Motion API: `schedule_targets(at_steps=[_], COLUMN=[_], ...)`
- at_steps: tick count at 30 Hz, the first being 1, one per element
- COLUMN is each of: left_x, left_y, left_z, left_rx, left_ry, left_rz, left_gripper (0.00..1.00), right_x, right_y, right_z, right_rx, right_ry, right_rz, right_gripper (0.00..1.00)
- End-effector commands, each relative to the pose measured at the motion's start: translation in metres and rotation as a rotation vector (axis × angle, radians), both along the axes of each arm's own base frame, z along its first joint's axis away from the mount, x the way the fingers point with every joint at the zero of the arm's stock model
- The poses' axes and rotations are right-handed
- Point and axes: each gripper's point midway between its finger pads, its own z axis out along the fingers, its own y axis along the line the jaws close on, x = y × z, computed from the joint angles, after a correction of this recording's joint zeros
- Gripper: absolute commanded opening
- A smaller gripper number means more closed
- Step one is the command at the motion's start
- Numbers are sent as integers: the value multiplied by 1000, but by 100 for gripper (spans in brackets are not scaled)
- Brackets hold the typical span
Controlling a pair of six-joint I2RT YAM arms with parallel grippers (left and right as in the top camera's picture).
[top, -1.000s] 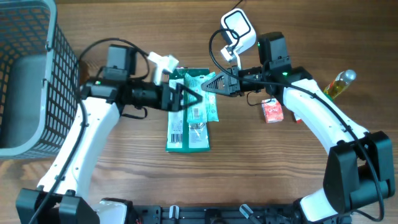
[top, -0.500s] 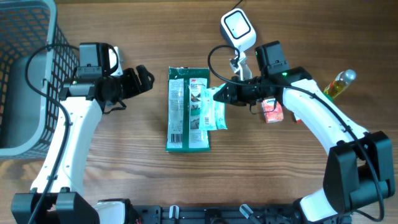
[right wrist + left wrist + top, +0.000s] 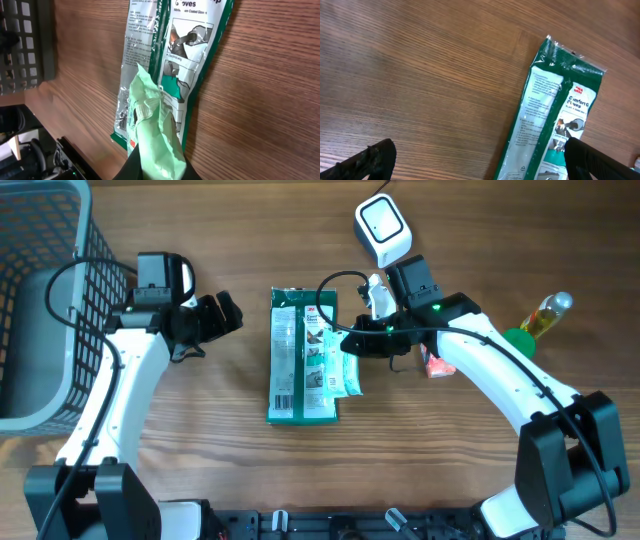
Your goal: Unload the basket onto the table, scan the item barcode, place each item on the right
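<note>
A pale green packet (image 3: 345, 368) hangs over the right edge of a dark green glove pack (image 3: 300, 360), and my right gripper (image 3: 352, 343) is shut on it. The right wrist view shows that packet (image 3: 155, 135) pinched between my black fingers (image 3: 130, 167), above the glove pack (image 3: 192, 45). A white scanner (image 3: 383, 228) stands at the back, behind the right arm. My left gripper (image 3: 225, 313) is open and holds nothing, left of the glove pack. In the left wrist view its fingertips (image 3: 376, 156) stand wide apart over bare wood, with the glove pack (image 3: 547, 107) at right.
A grey wire basket (image 3: 45, 300) fills the far left. A small red box (image 3: 437, 361), a green object (image 3: 517, 340) and a bottle of yellow liquid (image 3: 547, 313) lie at the right, beside the right arm. The table's front edge runs along the bottom.
My left gripper has pulled back to the left, away from the glove pack, and stands open. My right gripper has carried the pale green packet slightly right and nearer, over the pack's right edge.
</note>
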Motion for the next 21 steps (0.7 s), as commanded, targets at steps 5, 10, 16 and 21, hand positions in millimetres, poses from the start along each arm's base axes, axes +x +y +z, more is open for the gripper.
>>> schedule_targets(at_steps=[5,10,16,21], left_x=[0,0,0,0], left_y=[3,3,3,3], left_z=[-4,-4,-4,-4], left_rx=[11,11,11,11], left_ry=[5,5,6,6], left_rz=[17,16,17,17], left_gripper=[100,100,100,100], right_x=[7,7,7,7], right_y=[3,3,3,3], right_z=[6,6,6,6], right_rx=[9,9,9,8], right_ry=[-52,-51,-51,-51], right_rz=[10,10,9,10], right_gripper=[4,4,4,4])
